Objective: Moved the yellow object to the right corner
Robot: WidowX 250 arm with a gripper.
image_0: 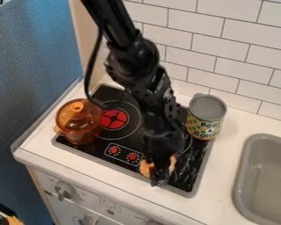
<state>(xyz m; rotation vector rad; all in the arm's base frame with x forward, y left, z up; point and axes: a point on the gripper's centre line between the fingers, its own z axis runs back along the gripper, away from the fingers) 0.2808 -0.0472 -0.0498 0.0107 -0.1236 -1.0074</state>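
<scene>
1. The arm (144,72) comes in from the top edge and slants down over the stove (95,150), with the gripper (160,179) low at the stove's front edge.
2. The yellow object (146,168), more orange to the eye, is at the front of the stove, right of the knobs (124,153). It shows on both sides of the gripper, which hides its middle.
3. The jaws are open, not gripping the object, though the gripper's own body blocks the view. I cannot tell whether the object touches the stove.
4. The orange pot (79,121) is at the stove's left side; the can (206,116) stands at its back right. The sink (241,165) is set into the desk (222,193) further right.
5. The likeliest fault is a poor hold: if the jaws close on only part of the object, it could twist or slip out during a move.
6. If the arm sweeps right while low, the object could catch on the stove's rim. If the back right corner is meant, the can is in the way and could be knocked over.
7. Dropped too near the front, the object could tip over the desk's edge.
</scene>
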